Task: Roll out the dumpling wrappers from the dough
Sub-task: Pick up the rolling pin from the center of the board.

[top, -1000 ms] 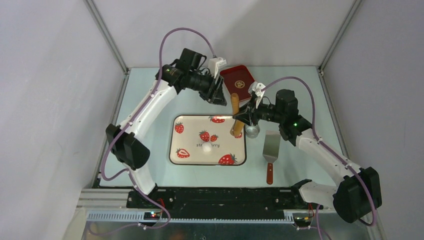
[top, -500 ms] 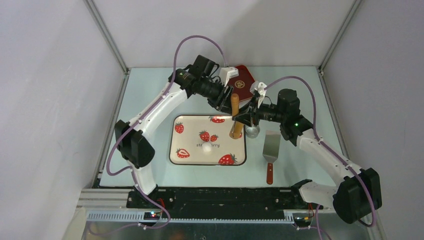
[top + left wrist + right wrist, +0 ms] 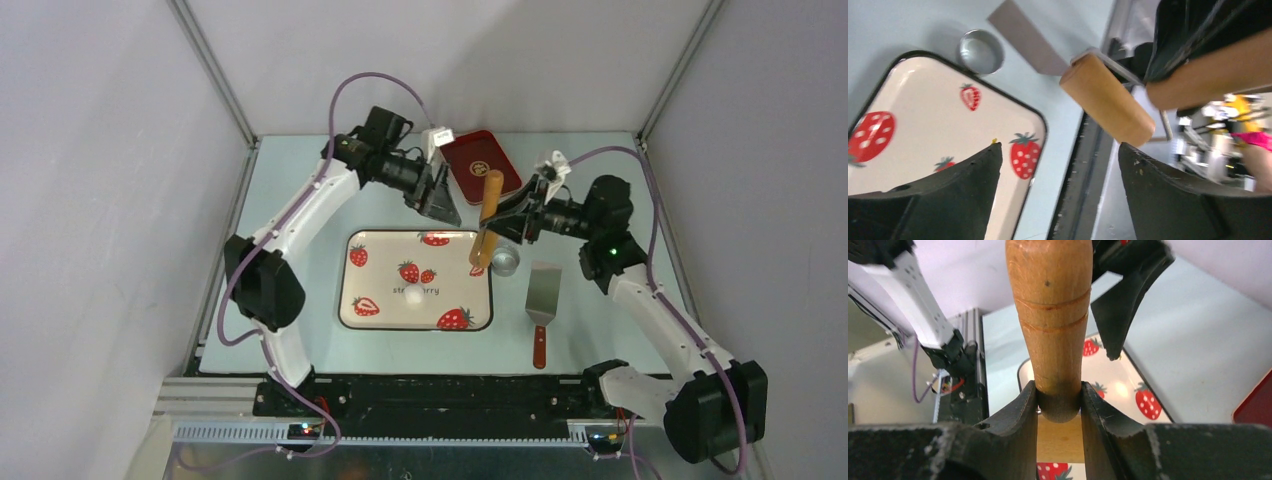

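**One word on the tray, little else legible**

On the strawberry tray [image 3: 380, 282] you can read a small dark printed word, apparently "strawberry". Only its first and last letters come clear from above; the middle is washed out. The red tray [image 3: 465, 152] carries a round gold emblem [image 3: 483, 167], too small for you to read.

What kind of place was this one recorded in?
Likely a robot lab test cell, not a real kitchen: plain white walls on metal posts enclose a pale table with the left arm and right arm bolted at its edge. The strawberry tray, rolling pin and spatula look like staged kitchen props.
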### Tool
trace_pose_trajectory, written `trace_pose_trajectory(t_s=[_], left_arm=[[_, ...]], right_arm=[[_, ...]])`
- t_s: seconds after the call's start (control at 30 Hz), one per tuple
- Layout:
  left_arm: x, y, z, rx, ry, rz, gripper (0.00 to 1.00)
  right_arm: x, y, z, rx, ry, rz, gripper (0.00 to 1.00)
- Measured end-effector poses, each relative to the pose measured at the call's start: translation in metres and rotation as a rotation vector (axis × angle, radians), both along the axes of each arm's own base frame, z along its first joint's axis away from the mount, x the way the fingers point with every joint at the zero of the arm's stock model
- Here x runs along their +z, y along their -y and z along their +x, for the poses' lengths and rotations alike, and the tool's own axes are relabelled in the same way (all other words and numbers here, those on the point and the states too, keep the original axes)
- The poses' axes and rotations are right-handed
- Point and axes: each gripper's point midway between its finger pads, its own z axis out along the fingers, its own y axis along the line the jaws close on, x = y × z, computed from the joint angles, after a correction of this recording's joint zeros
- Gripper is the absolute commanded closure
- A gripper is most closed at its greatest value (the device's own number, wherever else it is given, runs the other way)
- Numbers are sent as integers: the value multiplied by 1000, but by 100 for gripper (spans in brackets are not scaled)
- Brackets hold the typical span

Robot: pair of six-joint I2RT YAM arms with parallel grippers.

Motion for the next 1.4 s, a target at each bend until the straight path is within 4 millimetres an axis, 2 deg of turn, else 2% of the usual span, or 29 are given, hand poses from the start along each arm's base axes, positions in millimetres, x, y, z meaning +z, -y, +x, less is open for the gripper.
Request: trace_pose_trajectory(t_s=[0.13,0.23,0.37,0.43,0.5,0.63,0.83,1.1,1.23,1.4], left_arm=[[15,-5,-4,-63,-112,-140,2],[24,7,-24,-159,-184,-213,2],[26,33,-60,-272,-249,-228,2],[25,43,-72,-300,-268,-219,3],[25,48,-76,-305,-283,-215,4],[20,50,-72,-275,-326,-209,5],[3,55,-60,-231,-365,-190,6],[-1,56,-49,-194,-339,-182,9],[-4,53,-38,-165,-305,-176,11],[-2,50,-26,-150,-218,-181,15]], right_arm=[[36,11,-3,0,42,94,100],[54,14,-7,11,76,137,100],[58,16,-6,10,101,142,100],[56,16,-7,14,111,131,100],[53,16,-8,17,129,116,100],[48,16,-9,21,165,86,100],[40,11,-24,90,164,60,100],[28,15,-34,120,98,95,100],[31,16,-33,98,56,145,100],[35,18,-19,33,-59,222,100]])
